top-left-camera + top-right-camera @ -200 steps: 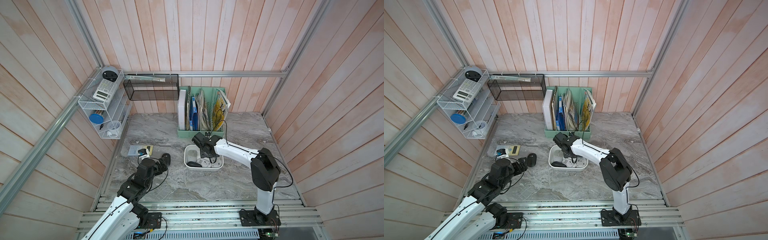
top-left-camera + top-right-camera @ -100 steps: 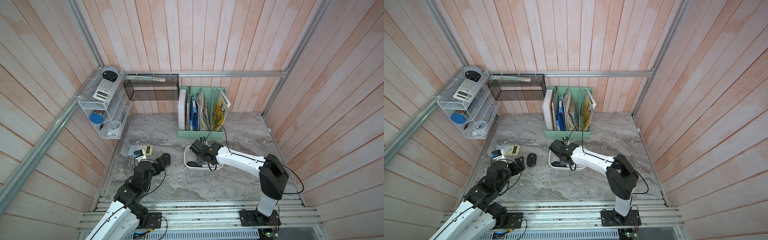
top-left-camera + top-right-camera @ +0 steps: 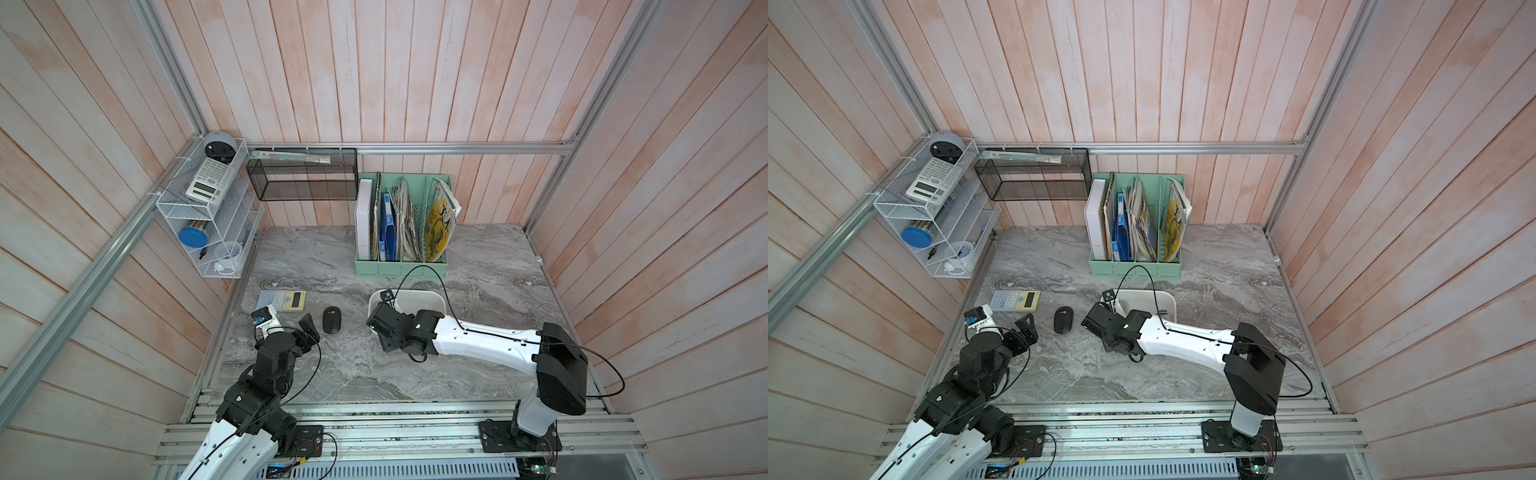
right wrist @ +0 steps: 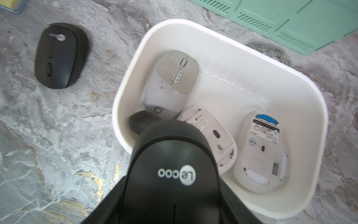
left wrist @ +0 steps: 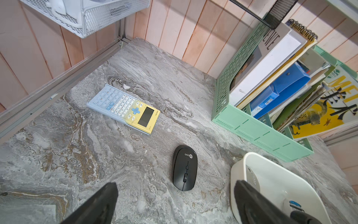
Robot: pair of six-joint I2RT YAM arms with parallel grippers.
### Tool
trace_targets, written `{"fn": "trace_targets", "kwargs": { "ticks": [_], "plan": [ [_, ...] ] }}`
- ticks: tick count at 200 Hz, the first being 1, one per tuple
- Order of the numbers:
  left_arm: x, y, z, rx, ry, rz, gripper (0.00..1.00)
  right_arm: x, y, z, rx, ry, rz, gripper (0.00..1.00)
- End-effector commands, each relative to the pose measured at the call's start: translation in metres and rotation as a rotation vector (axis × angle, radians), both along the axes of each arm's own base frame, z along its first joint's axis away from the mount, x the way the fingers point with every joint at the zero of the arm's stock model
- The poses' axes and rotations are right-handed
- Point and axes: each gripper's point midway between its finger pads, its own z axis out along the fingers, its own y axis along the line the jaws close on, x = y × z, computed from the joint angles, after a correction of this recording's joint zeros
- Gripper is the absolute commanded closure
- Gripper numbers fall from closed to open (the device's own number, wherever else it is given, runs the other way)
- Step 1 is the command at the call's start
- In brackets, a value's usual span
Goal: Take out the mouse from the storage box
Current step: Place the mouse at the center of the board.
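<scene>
Right tool clenched on a black mouse at the storage box's rim

The right tool [image 3: 378, 326] grips a black mouse [image 4: 170, 174] (logo facing the wrist camera) over the near corner of the white storage box [image 4: 242, 46]; three pale mice remain inside, one upright [image 4: 174, 81] and two flipped underside-up [image 4: 211, 135] [image 4: 261, 151]. A second black mouse [image 3: 331, 319] lies on the marble worktop [image 3: 332, 374] just beside the box, between it and the calculator [image 3: 281, 300]. The left tool [image 5: 175, 191] is released, jaws spread wide, hovering near that second mouse and holding nothing.
</scene>
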Motion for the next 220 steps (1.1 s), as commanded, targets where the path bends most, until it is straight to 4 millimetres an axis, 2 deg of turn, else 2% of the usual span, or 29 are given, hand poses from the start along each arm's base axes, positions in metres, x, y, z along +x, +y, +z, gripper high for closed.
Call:
{"fn": "trace_targets", "kwargs": {
  "ticks": [1,47,81,178,220],
  "plan": [
    [-0.005,0.011,-0.006,0.015,0.007,0.048,0.00,-0.011,0.020,-0.001,0.039,-0.010,0.070,0.40],
    [-0.013,0.022,0.000,0.010,-0.025,0.095,0.00,-0.035,0.055,-0.018,0.045,0.011,0.196,0.40],
    [-0.020,0.031,0.004,-0.002,-0.056,0.131,0.00,-0.044,0.074,-0.035,0.053,0.040,0.246,0.40],
    [-0.026,0.038,0.008,-0.014,-0.077,0.162,0.00,-0.061,0.116,-0.066,0.016,0.079,0.352,0.39],
    [-0.030,0.043,0.010,-0.020,-0.094,0.182,0.00,-0.062,0.124,-0.078,0.001,0.099,0.368,0.38]
  ]
}}
